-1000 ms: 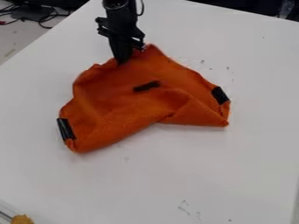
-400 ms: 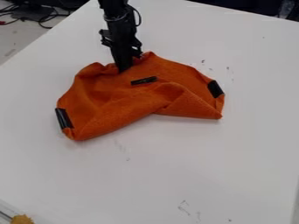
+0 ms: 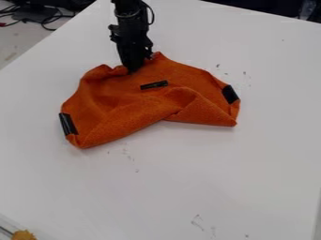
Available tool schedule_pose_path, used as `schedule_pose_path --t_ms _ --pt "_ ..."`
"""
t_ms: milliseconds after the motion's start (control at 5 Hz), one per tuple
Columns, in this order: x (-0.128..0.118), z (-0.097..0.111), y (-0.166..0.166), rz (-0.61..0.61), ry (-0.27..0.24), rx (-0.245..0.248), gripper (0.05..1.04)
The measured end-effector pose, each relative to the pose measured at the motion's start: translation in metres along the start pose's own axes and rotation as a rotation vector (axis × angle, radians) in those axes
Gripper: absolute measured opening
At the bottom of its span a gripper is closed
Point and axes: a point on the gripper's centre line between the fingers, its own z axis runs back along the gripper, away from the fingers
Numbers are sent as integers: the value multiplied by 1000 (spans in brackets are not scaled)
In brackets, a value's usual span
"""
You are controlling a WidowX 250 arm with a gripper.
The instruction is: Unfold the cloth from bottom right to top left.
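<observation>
White table [image 3: 188,183], top surface running out to all sides of the view; beyond its left edge, a pale floor [image 3: 11,49] and dark cables [image 3: 47,18]. Orange cloth [image 3: 106,117] lies on the table, nearer the table's left edge than its right. Cloth is creased and partly folded: raised, rumpled upper edge, lower edge bent inward between a left lobe and a pointed right corner.

Black gripper [image 3: 133,69] hangs down from the top of the view, tip in contact with the cloth's upper edge, left of that edge's peak. Bulk of the cloth lies below the gripper in the view, spreading to both sides, farther out to the right. Gripper spread or pressed together: cannot tell.

Black patches on cloth: one at the left end [image 3: 67,124], one near the right corner [image 3: 231,94], a thinner strip [image 3: 153,85] just below and right of the gripper tip. Yellowish piece [image 3: 24,235] at lower left. Small dark marks [image 3: 197,220] on the table.
</observation>
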Motion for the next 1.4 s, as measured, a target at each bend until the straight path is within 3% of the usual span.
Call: schedule_pose_path --t_ms 200,400,800,1200,1400 --pt "2 3 3 -8 -3 20 826" --pt "7 2 9 -20 -17 41 1006" --pt "12 -8 36 -44 -44 96 1001" --pt "19 6 49 -36 -52 161 1000" --pt "29 25 42 -13 -44 147 1000"
